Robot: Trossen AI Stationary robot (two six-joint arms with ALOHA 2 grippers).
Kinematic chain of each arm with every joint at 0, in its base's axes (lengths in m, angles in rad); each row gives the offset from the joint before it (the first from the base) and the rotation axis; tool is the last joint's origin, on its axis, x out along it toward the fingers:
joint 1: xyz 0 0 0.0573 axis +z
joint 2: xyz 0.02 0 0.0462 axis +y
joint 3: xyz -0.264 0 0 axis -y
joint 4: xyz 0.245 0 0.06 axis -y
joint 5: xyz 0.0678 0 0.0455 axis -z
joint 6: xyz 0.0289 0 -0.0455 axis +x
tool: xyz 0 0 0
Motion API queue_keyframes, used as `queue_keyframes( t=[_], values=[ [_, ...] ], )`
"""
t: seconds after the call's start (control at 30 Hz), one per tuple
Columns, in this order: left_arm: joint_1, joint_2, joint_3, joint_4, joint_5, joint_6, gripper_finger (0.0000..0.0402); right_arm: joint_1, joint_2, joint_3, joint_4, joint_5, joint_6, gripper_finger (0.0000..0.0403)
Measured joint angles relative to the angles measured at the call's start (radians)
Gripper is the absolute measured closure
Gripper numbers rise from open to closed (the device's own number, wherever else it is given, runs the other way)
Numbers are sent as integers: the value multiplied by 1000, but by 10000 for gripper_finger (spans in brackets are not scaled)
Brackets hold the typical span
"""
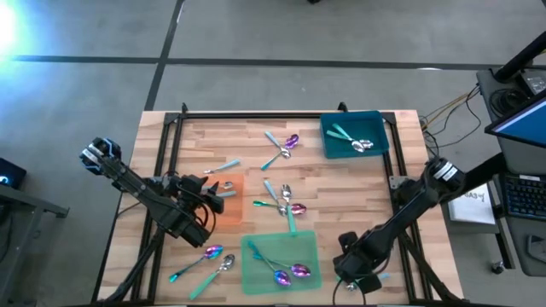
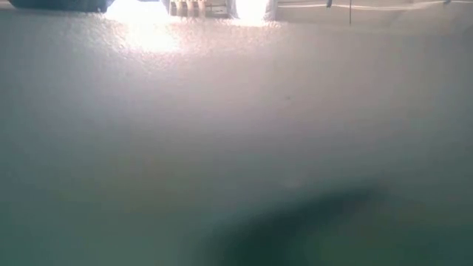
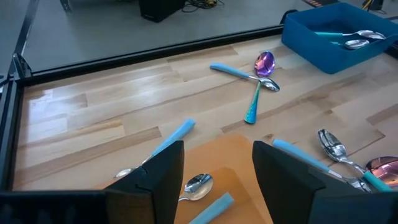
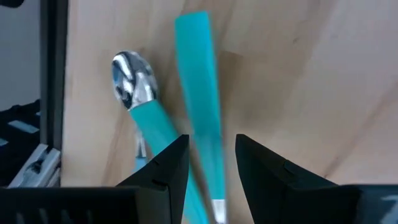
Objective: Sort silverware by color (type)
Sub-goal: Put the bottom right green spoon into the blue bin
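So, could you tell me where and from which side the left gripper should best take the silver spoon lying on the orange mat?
Probably at the pale blue handle, from straight above. The silver spoon lies flat on the orange mat, its rounded, shiny bowl offering poor purchase, while the handle is straight and narrow. The left gripper hovers right over it, jaws open, but high up and tilted, so turning it downward and then descending with the fingers across the handle should do.
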Motion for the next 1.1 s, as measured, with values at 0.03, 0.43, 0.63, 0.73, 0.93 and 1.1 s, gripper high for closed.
queue_keyframes(
  t=[0.03,0.43,0.63,0.73,0.93,1.1],
  values=[
    [0,0,0,0,0,0,226,4,5,0,3,-6,-1,282],
    [0,0,0,1,0,24,226,9,94,6,5,29,-1,283],
    [0,0,0,1,0,26,226,9,93,4,5,40,0,290],
    [0,0,0,2,0,26,226,9,83,3,5,41,-1,290],
    [0,0,0,4,0,26,226,9,75,2,6,45,-1,290],
    [0,0,0,8,0,26,226,9,65,1,7,31,-1,292]
  ],
)
